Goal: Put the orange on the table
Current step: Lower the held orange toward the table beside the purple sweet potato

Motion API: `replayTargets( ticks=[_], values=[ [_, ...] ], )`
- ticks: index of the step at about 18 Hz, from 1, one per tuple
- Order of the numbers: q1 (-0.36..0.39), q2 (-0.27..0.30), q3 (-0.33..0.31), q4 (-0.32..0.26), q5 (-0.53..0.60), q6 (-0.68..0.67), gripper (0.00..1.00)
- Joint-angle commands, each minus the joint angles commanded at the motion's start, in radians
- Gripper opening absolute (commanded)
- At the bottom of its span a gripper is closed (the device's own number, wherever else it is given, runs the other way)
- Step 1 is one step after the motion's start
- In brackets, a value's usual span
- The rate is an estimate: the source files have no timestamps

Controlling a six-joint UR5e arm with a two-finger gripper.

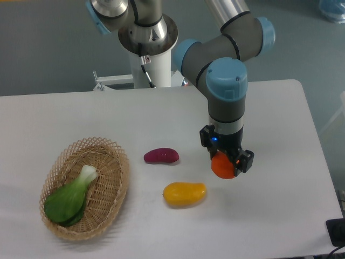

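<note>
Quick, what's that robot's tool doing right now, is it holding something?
Tool: closed on the small round bright orange fruit, held over the white table.

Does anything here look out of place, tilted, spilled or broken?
Nothing stands out. The pincer holds the orange over the table. The yellow fruit and purple vegetable lie loose, and the leafy green lies inside the upright basket.

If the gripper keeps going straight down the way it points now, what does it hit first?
Most likely bare table. The gripper points down, shut on the orange, so the orange would touch first. The yellow fruit lies just left of that line and looks clear, though depth is hard to judge from this one view.
</note>
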Motion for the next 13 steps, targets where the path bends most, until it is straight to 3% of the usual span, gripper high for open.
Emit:
replayTargets(
  ticks=[7, 13],
  values=[
    [0.000, -0.006, 0.003, -0.005, 0.006, 0.000, 0.75],
    [0.031, -0.011, -0.023, -0.003, -0.012, 0.000, 0.71]
  ],
)
